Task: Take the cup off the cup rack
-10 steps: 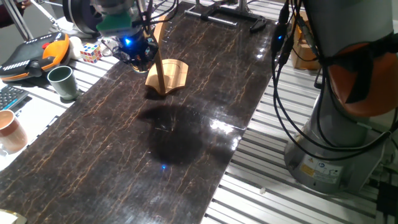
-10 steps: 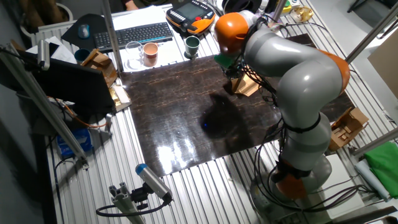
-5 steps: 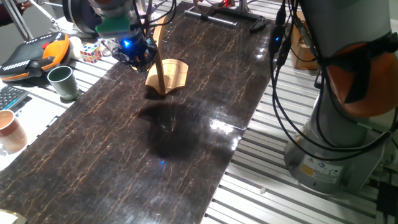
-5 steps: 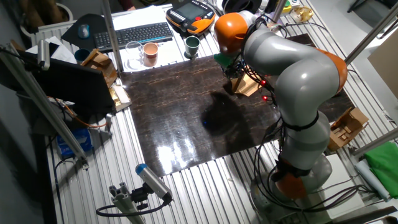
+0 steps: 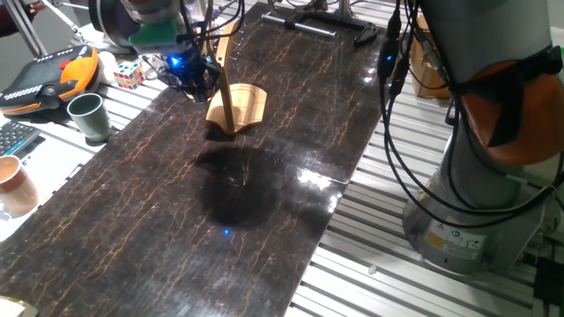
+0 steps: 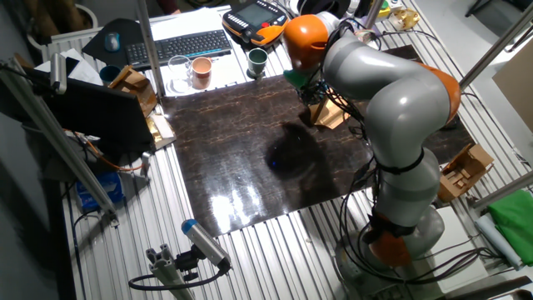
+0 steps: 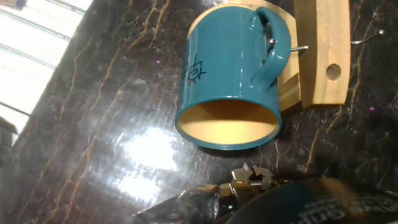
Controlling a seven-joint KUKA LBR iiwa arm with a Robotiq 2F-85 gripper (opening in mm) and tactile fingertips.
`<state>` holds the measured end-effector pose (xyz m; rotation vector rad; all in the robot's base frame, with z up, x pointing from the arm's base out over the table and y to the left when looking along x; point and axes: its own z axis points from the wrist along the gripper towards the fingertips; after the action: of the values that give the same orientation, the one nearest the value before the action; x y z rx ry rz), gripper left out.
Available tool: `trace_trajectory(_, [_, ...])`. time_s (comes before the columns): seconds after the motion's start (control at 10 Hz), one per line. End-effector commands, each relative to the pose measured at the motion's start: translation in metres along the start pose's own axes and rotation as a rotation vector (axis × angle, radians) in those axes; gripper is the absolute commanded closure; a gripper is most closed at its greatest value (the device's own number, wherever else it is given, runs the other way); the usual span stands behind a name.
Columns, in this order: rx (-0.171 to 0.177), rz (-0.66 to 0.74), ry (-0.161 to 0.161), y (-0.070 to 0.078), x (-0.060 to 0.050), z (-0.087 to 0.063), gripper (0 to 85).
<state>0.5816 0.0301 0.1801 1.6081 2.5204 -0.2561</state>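
Observation:
In the hand view the cup [image 7: 224, 68] is teal with a tan inside, its mouth turned toward the camera. Its handle [image 7: 273, 43] hangs on a thin metal hook of the cup rack's wooden post [image 7: 323, 53]. Dark parts of my gripper [image 7: 249, 186] show at the bottom edge, below the cup and apart from it. In one fixed view the gripper [image 5: 189, 72] hovers just left of the cup rack [image 5: 238, 107] and hides the cup. The other fixed view shows the gripper [image 6: 310, 83] beside the rack [image 6: 331, 115]. Whether the jaws are open does not show.
A dark green cup [image 5: 88, 114] and a pale terracotta cup [image 5: 13, 185] stand off the table's left side. A puzzle cube [image 5: 129, 74] and an orange teach pendant [image 5: 53, 75] lie behind them. A keyboard [image 6: 179, 46] sits beyond the dark tabletop [image 5: 264, 202].
The gripper has barely moved in the fixed views. The blue light spot on the tabletop has drifted a little with it.

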Motion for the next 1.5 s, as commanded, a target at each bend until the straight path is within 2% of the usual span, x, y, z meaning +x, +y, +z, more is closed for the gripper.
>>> trace_trajectory(0.0, [0.004,-0.018,-0.002,-0.0006,0.0001,-0.0008,84.3])
trace_trajectory(0.2, [0.018,-0.053,-0.009,-0.0006,0.0001,-0.0008,84.3])
trace_trajectory(0.5, [0.019,-0.087,-0.071,-0.0006,0.0001,-0.0008,84.3])
trace_trajectory(0.8, [-0.027,-0.133,-0.089,-0.0006,0.0001,-0.0008,84.3])
trace_trajectory(0.9, [-0.042,-0.148,-0.087,-0.0006,0.0001,-0.0008,84.3])
trace_trajectory(1.1, [-0.073,-0.164,-0.051,-0.0006,0.0001,-0.0008,84.3])
trace_trajectory(1.3, [-0.064,-0.153,-0.072,-0.0005,0.0011,-0.0015,84.3])
trace_trajectory(1.4, [-0.061,-0.136,-0.065,0.0018,0.0031,-0.0013,84.3])
